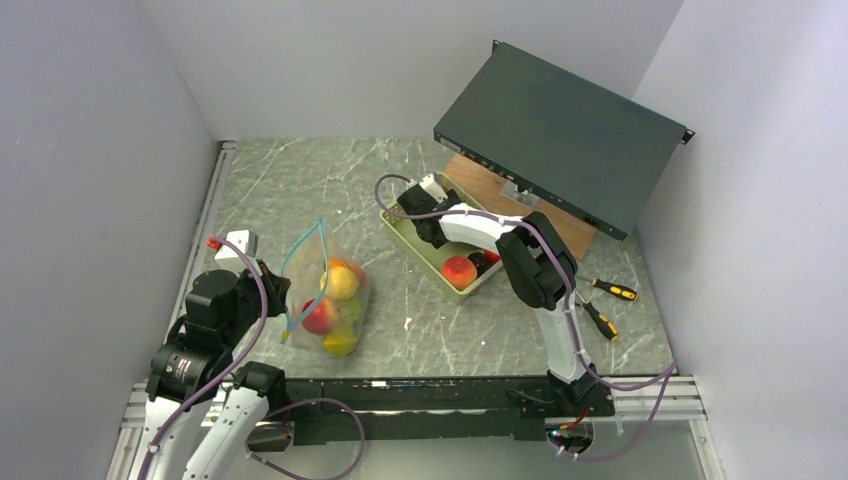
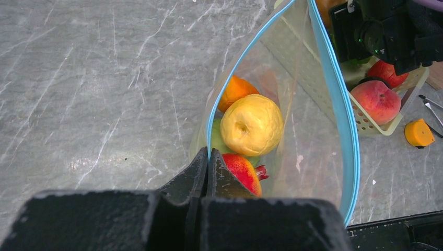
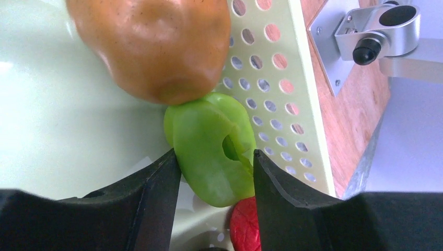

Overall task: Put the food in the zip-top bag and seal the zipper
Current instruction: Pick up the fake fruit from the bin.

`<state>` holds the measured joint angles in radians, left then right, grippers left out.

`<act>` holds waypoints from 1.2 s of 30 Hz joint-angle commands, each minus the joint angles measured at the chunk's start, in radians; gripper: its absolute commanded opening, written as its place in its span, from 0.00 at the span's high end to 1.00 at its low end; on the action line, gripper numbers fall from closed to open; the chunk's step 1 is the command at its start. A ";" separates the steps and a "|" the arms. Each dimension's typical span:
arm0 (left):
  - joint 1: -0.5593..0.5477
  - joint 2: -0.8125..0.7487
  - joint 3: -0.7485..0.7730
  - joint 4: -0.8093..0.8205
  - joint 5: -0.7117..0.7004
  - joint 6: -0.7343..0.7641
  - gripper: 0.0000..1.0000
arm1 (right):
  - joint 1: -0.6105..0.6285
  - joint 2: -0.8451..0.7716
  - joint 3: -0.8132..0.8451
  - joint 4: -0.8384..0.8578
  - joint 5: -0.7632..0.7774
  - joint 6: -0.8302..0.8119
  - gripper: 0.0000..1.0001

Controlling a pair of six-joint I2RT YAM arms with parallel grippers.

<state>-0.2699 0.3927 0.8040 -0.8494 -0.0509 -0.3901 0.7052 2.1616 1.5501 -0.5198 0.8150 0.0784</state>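
The clear zip-top bag [image 1: 325, 295] lies left of centre with its mouth wide open, and the teal zipper [image 2: 342, 104] forms a loop. Inside it are a yellow fruit [image 2: 252, 124], an orange one [image 2: 235, 90], a red one [image 2: 241, 170] and a green one [image 2: 218, 140]. My left gripper [image 2: 209, 154] is shut on the zipper strip at the bag's near edge. My right gripper [image 3: 213, 151] is inside the pale green basket [image 1: 432, 268], its fingers closed against both sides of a green toy vegetable [image 3: 201, 136]. A brown food [image 3: 151, 47] touches the green one. A peach [image 1: 459, 270] also lies in the basket.
A red piece [image 3: 245, 225] lies under the green vegetable. A dark metal case [image 1: 560, 135] leans tilted over a wooden board [image 1: 480, 180] behind the basket. Two screwdrivers [image 1: 605, 305] and a flat orange piece [image 2: 418, 132] lie to the right. White walls close in on three sides.
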 commanded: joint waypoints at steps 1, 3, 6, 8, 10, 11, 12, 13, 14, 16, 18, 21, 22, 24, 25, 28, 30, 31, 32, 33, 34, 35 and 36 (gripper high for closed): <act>-0.003 0.008 -0.001 0.039 0.000 -0.009 1.00 | 0.035 -0.092 -0.053 0.095 -0.031 0.012 0.70; -0.003 0.009 0.000 0.038 -0.002 -0.011 1.00 | 0.048 -0.121 -0.056 0.101 -0.022 0.005 0.75; -0.003 0.006 -0.001 0.039 0.001 -0.009 1.00 | 0.063 -0.166 -0.065 0.117 -0.010 0.006 0.77; -0.003 0.007 -0.002 0.041 0.005 -0.007 1.00 | 0.072 -0.192 -0.070 0.130 -0.018 0.004 0.78; -0.003 0.008 -0.002 0.039 -0.001 -0.009 1.00 | 0.077 -0.214 -0.071 0.135 -0.029 0.004 0.80; -0.002 0.009 -0.001 0.038 -0.002 -0.010 1.00 | 0.078 -0.226 -0.073 0.136 -0.033 0.009 0.80; -0.002 0.008 0.000 0.038 -0.002 -0.010 1.00 | 0.080 -0.239 -0.075 0.140 -0.037 0.019 0.81; -0.003 0.007 -0.001 0.039 0.000 -0.009 1.00 | 0.080 -0.259 -0.083 0.144 -0.050 0.026 0.82; -0.003 0.006 -0.002 0.039 0.002 -0.008 1.00 | 0.081 -0.275 -0.095 0.155 -0.069 0.034 0.83; -0.003 0.004 -0.002 0.039 0.002 -0.007 1.00 | 0.078 -0.334 -0.124 0.199 -0.120 0.045 0.83; -0.003 0.004 -0.002 0.039 0.000 -0.009 1.00 | 0.079 -0.389 -0.149 0.232 -0.178 0.063 0.85; -0.003 0.004 -0.003 0.041 0.005 -0.007 1.00 | 0.080 -0.476 -0.191 0.287 -0.271 0.087 0.88; -0.003 0.003 -0.003 0.042 0.005 -0.006 1.00 | 0.079 -0.506 -0.207 0.309 -0.298 0.097 0.88; -0.003 0.007 -0.001 0.040 0.003 -0.008 1.00 | 0.080 -0.564 -0.232 0.351 -0.372 0.101 0.88; -0.003 0.007 0.000 0.038 0.001 -0.008 1.00 | 0.079 -0.592 -0.242 0.369 -0.415 0.099 0.88; -0.003 0.003 -0.001 0.038 0.003 -0.008 1.00 | 0.081 -0.668 -0.259 0.407 -0.540 0.121 0.87; -0.002 0.002 -0.002 0.041 0.005 -0.007 1.00 | 0.081 -0.712 -0.267 0.430 -0.613 0.140 0.87; -0.003 0.001 -0.002 0.041 0.006 -0.007 1.00 | 0.080 -0.731 -0.268 0.441 -0.655 0.150 0.87; -0.003 0.001 -0.002 0.041 0.004 -0.007 1.00 | 0.081 -0.746 -0.264 0.450 -0.707 0.160 0.87; -0.003 0.001 -0.002 0.040 0.001 -0.008 1.00 | 0.082 -0.760 -0.263 0.462 -0.760 0.172 0.87; -0.003 0.000 -0.002 0.039 0.000 -0.009 1.00 | 0.084 -0.774 -0.266 0.482 -0.821 0.182 0.87; -0.003 0.000 -0.002 0.039 0.000 -0.009 1.00 | 0.091 -0.784 -0.265 0.499 -0.865 0.188 0.87; -0.003 0.001 -0.002 0.039 0.002 -0.007 1.00 | 0.100 -0.794 -0.263 0.513 -0.893 0.189 0.87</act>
<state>-0.2699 0.3927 0.8040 -0.8494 -0.0505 -0.3901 0.7876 1.4277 1.2873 -0.1337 0.1593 0.2176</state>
